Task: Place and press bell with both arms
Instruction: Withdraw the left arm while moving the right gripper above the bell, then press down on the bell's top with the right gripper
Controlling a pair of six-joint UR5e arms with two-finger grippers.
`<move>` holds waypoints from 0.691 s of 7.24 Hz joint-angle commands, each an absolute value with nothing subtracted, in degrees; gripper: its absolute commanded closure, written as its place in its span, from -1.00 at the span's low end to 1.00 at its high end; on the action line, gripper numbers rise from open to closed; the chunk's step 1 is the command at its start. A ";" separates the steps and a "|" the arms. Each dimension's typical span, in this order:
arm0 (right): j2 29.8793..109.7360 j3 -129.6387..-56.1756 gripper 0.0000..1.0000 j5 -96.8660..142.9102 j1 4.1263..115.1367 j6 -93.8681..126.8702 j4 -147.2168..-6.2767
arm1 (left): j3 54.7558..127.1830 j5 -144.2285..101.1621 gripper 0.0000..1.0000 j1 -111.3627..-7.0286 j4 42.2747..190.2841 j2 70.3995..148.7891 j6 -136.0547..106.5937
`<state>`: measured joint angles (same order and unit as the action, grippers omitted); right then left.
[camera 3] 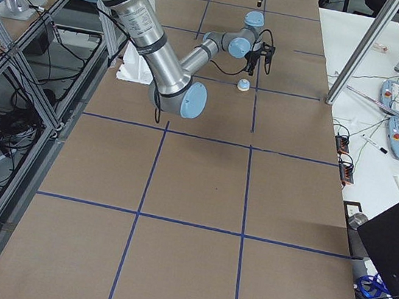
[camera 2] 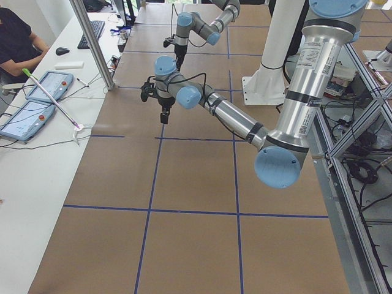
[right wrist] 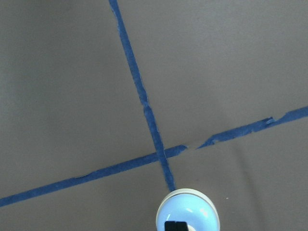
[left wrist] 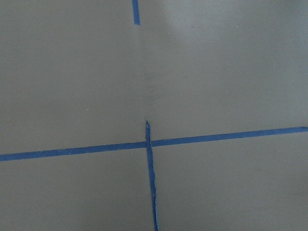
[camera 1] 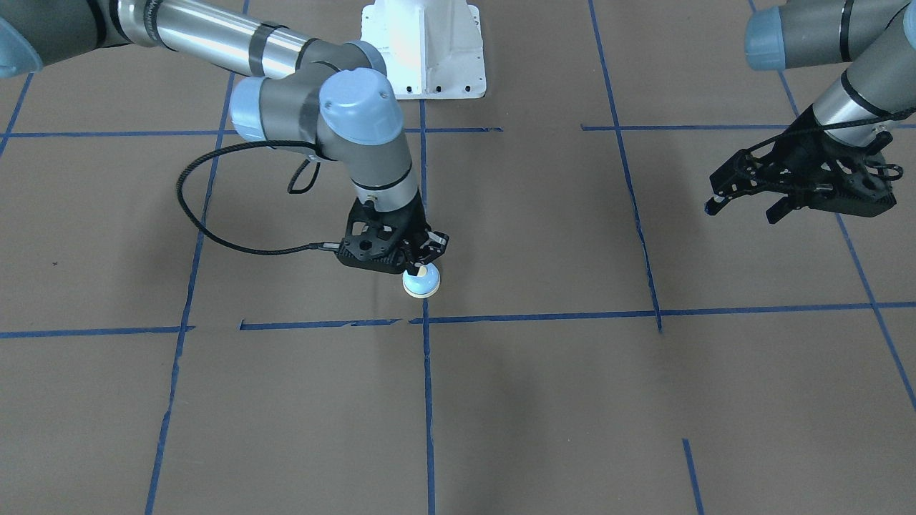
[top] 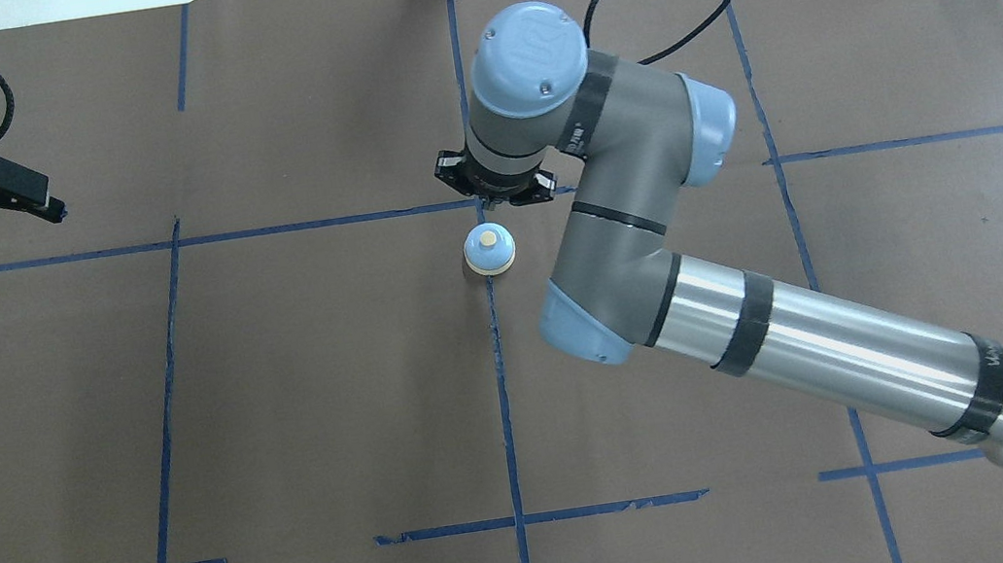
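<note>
The light-blue bell (camera 1: 421,283) with its cream button stands upright on the brown table, on a blue tape line just beyond a tape crossing. It also shows in the overhead view (top: 489,251), the exterior right view (camera 3: 243,86) and the right wrist view (right wrist: 188,214). My right gripper (camera 1: 417,267) points down right above it, fingers together. One black fingertip (right wrist: 175,226) sits over the bell's top; I cannot tell whether it touches. My left gripper (camera 1: 744,209) hangs open and empty in the air far off to the side, also in the overhead view (top: 17,217).
The table (top: 302,398) is brown with a grid of blue tape lines (camera 1: 428,400). The white mounting base (camera 1: 429,50) stands at the robot's edge. An operators' desk with tablets (camera 2: 37,92) and a metal post (camera 2: 92,43) runs along the far side.
</note>
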<state>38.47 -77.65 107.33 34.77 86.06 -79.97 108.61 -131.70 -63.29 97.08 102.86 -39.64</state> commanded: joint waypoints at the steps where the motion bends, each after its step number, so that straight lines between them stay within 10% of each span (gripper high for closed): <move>1: 36.38 -73.83 1.00 107.14 33.49 87.19 -80.42 | 108.81 -131.57 -1.00 -63.37 97.12 102.39 -39.46; 5: 36.74 -72.60 1.00 107.05 33.49 87.10 -80.42 | 109.25 -131.75 -1.00 -63.37 97.03 102.39 -39.46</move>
